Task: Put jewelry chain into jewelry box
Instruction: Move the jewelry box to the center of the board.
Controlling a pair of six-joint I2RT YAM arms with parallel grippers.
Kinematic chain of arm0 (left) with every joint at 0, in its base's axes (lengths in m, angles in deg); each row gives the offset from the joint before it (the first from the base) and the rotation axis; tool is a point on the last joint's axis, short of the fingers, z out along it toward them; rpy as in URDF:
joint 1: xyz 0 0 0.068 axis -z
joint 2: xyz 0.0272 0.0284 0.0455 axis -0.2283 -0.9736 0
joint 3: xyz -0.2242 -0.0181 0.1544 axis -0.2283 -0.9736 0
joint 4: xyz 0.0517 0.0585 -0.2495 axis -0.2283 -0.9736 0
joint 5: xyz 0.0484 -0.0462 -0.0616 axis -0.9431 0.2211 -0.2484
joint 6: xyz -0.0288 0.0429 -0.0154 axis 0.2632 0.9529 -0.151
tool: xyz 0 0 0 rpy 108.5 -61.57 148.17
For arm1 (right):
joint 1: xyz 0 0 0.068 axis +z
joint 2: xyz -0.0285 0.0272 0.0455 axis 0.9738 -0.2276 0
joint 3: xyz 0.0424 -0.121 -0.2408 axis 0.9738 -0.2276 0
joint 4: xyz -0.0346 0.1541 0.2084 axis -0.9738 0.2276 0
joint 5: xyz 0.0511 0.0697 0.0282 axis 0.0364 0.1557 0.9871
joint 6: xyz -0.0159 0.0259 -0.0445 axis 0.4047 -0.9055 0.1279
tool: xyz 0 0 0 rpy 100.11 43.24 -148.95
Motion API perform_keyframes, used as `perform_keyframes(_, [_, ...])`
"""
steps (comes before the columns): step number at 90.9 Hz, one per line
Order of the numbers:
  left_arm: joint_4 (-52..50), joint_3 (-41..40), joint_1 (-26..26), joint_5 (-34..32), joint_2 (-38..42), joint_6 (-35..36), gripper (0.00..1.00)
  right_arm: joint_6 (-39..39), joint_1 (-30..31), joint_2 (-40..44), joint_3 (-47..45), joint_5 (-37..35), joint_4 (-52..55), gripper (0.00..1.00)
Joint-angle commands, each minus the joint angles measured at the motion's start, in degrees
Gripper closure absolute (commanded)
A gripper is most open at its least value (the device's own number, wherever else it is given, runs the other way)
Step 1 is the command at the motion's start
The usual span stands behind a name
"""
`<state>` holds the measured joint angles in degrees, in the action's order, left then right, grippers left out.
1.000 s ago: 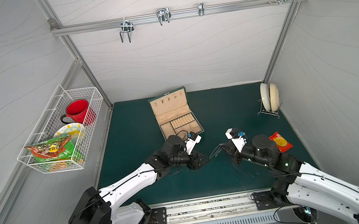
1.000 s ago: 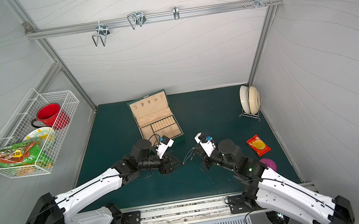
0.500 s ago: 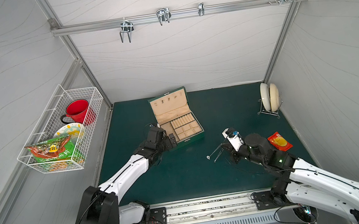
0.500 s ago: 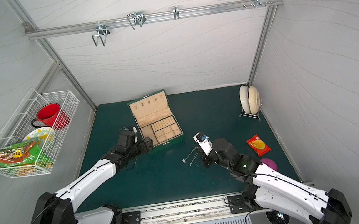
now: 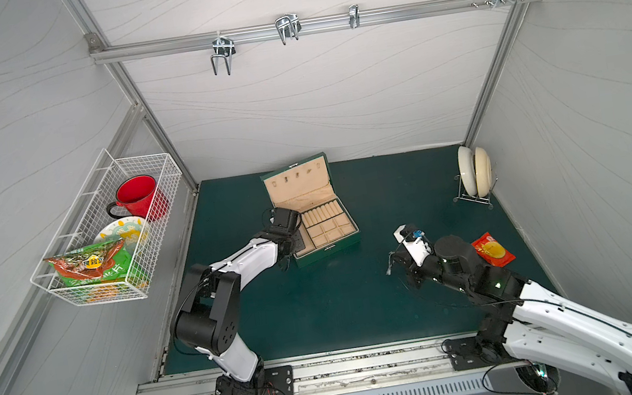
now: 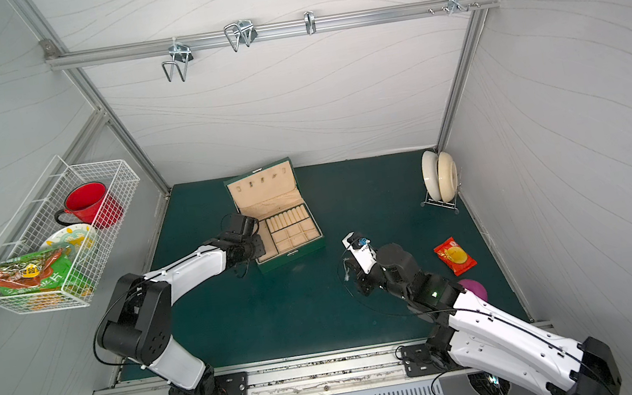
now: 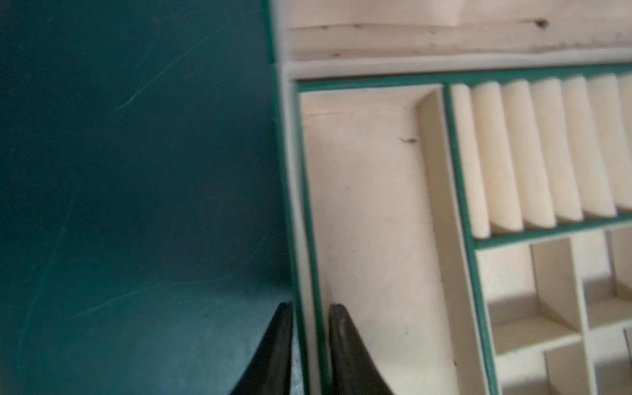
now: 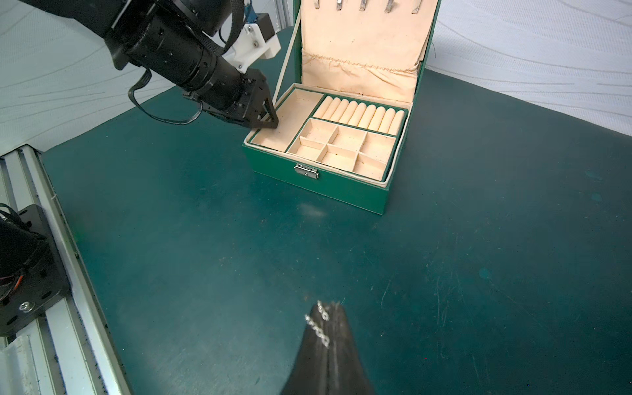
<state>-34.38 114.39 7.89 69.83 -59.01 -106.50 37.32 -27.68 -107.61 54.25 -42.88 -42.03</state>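
Silver, fine-linked jewelry chain (image 8: 318,328), pinched at the tips of the right hand (image 8: 326,307), jaws pressed together on a few links; the rest of its length could not be traced. Held over the green counter (image 8: 205,239), well short of the jewelry box (image 8: 328,186). Judged very light, limp and slippery, prone to snag or knot; best taken by a bunched section, not a single link. Left hand (image 7: 309,309) was nipped on the box's side wall, one finger inside, one outside, apparently steadying it. Lid (image 8: 362,41) stood open.
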Motion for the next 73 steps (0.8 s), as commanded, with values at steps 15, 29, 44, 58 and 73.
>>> perform_keyframes(15, [-4.09, -6.54, 5.9, 1.36, 9.24, 0.52, 0.95, -0.56, 0.23, -1.09, 1.09, 0.54, -2.32, 1.0])
perform_keyframes(29, [-8.02, -10.71, 13.2, 0.96, 15.67, -4.7, 0.93, -0.99, 0.23, -1.31, 1.57, 1.35, -1.74, 0.99])
perform_keyframes(44, [-11.46, -12.44, 18.35, 0.26, 21.96, -9.03, 0.83, -2.12, 0.3, 0.94, 3.05, 1.24, 4.08, 0.99])
perform_keyframes(58, [-14.37, -9.58, 18.3, -7.62, 29.06, -1.46, 0.35, -1.64, 0.31, 2.74, 5.64, 3.13, 10.3, 0.99])
perform_keyframes(73, [-2.97, -7.3, 17.24, -0.41, 33.73, 20.5, 0.35, -0.68, 0.32, 2.7, 8.37, 6.6, 13.28, 0.99])
